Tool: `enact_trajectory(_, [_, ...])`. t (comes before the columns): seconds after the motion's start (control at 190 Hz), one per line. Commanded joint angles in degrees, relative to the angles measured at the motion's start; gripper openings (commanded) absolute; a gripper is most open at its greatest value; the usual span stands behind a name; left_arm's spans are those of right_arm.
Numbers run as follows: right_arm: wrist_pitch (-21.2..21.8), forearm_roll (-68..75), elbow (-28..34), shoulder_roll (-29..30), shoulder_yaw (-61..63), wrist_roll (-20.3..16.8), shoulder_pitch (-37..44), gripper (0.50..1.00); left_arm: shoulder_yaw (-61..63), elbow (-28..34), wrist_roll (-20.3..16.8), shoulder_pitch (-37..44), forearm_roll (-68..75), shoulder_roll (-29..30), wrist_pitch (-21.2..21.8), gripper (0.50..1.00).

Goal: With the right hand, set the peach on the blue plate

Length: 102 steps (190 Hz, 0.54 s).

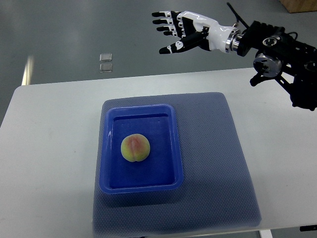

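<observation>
A yellow-green peach (135,148) with a pink blush lies in the middle of the blue rectangular plate (174,148). The plate rests on the left part of a blue-grey mat (218,158). My right hand (174,30) is raised beyond the table's far edge, well above and to the right of the plate. Its fingers are spread and hold nothing. Its arm (282,54) comes in from the right edge. The left arm does not show.
The mat lies on a white table (49,148). Grey floor shows past the far edge, with a small pale marker (105,62) on it. A brown box corner (299,5) shows at the top right.
</observation>
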Motion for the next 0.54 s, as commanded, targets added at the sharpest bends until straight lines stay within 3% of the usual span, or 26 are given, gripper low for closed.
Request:
enact_trajectory(0.0, [-1.76, 7.79, -0.33, 1.34, 11.83, 0.12, -8.64, 0.930, -0.09, -0.09, 0.00, 0.00, 0.08, 0.00, -0.09, 1.000])
enact_trajectory(0.121, [-2.64, 14.47, -1.30, 5.04, 20.79, 0.47, -15.76, 0.930, -0.09, -0.09, 0.00, 0.00, 0.08, 0.00, 0.00, 1.000])
enact_trajectory(0.21, [-2.55, 18.16, -3.40, 8.20, 25.62, 3.19, -19.36, 0.930, -0.09, -0.09, 0.00, 0.00, 0.08, 0.00, -0.09, 1.000])
enact_trajectory(0.378, [-1.68, 22.28, -8.40, 10.48, 27.38, 8.63, -21.21, 0.930, -0.09, -0.27, 0.00, 0.00, 0.17, 0.00, -0.09, 1.000])
enact_trajectory(0.531, [-1.32, 23.78, -9.12, 11.80, 27.47, 8.91, -22.26, 0.930, -0.09, -0.18, 0.00, 0.00, 0.17, 0.00, -0.09, 1.000])
